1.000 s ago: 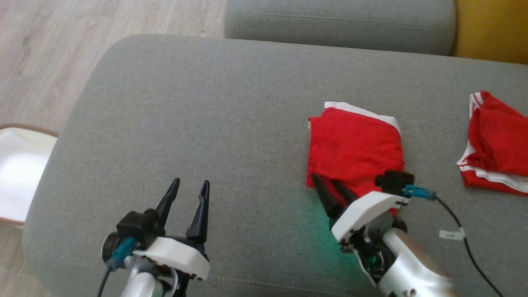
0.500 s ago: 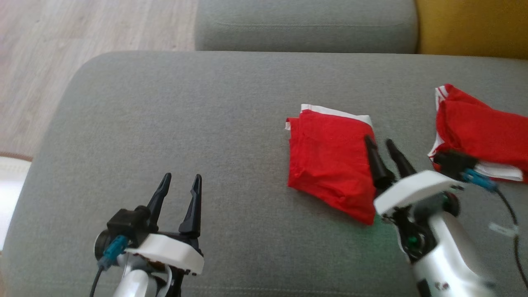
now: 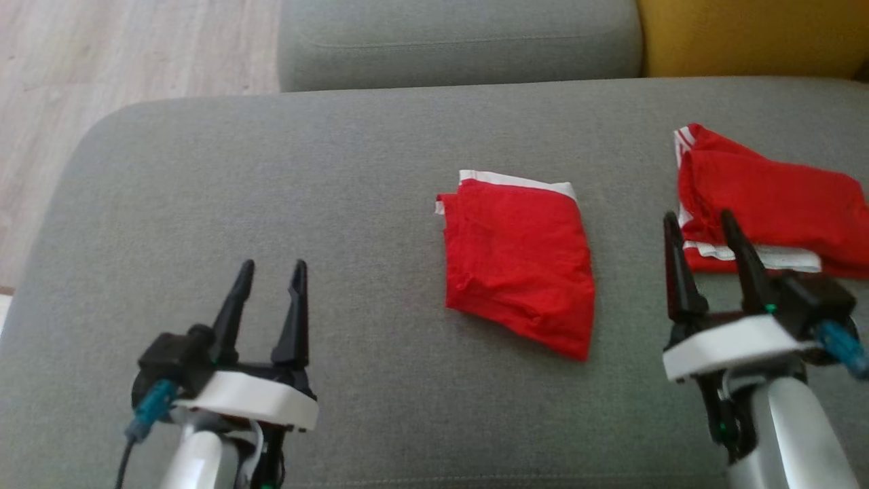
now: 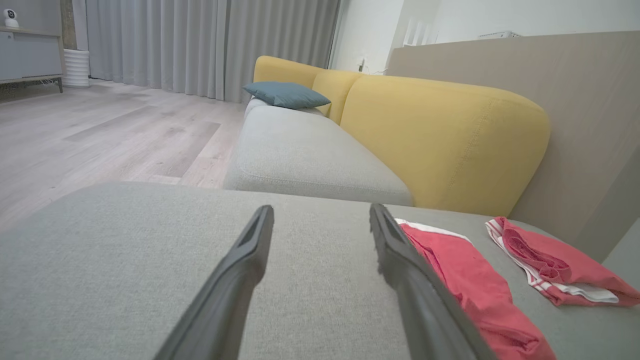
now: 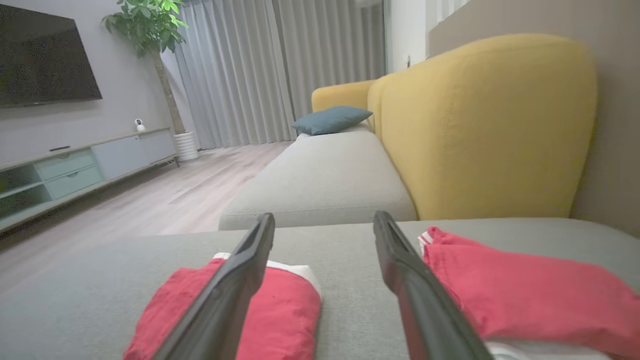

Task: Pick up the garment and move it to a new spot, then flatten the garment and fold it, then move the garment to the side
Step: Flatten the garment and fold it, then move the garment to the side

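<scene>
Hanging open and empty like the left gripper, the right gripper points between two red things; it could grab neither from here.

Home living room — grey-and-yellow sofa, wall television, long grey curtains, potted plant, pale wood floor.

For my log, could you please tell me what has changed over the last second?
The right tool came off the near edge of the folded garment, swung to the robot's right and now stands open, clear of it, before the second red garment. The whole head view also shifted. The left tool stayed open over the cushion.
</scene>
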Controlling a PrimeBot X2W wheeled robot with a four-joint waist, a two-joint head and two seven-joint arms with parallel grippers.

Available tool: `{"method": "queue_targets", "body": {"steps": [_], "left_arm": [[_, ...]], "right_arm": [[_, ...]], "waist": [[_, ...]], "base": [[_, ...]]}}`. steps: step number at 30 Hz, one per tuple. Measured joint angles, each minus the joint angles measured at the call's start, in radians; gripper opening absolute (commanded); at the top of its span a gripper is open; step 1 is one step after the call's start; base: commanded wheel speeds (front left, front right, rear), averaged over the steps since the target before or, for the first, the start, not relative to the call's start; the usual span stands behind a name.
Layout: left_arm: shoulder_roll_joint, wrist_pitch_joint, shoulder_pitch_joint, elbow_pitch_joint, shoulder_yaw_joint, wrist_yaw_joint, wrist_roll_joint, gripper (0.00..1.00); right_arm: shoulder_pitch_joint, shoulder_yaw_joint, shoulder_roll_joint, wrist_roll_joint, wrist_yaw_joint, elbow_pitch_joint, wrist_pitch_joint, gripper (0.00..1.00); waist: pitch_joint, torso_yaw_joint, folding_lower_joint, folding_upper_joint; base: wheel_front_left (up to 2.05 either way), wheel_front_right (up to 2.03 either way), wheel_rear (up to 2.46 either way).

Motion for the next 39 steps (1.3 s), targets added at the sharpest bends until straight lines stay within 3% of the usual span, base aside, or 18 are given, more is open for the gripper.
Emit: {"method": "queue_targets", "body": {"steps": [10, 24, 30, 39], "left_arm": [[0.000, 0.000, 0.000, -0.029, 0.009, 0.016, -0.021, 1.00], [0.000, 0.000, 0.003, -0.033, -0.009, 0.016, -0.026, 1.00], [0.000, 0.000, -0.004, -0.022, -0.028, 0.006, -0.026, 1.00], [-0.001, 0.000, -0.061, -0.012, -0.055, -0.009, -0.026, 1.00]], "right_arm": [[0.107, -0.049, 0.001, -0.067, 0.000, -0.004, -0.103, 1.00], [0.112, -0.052, 0.002, -0.067, 0.000, 0.031, -0.123, 1.00], [0.089, -0.050, 0.002, -0.028, 0.000, 0.087, -0.054, 1.00], [-0.069, -0.018, 0.002, 0.085, 0.000, 0.240, 0.068, 1.00]], "waist": [[0.005, -0.038, 0.0000, 0.0000], [0.019, -0.033, 0.0000, 0.0000], [0.064, 0.000, 0.0000, 0.0000], [0.141, 0.074, 0.0000, 0.0000]], "base": [[0.00, 0.00, 0.00], [0.00, 0.00, 0.00], [0.00, 0.00, 0.00], [0.00, 0.00, 0.00]]}}
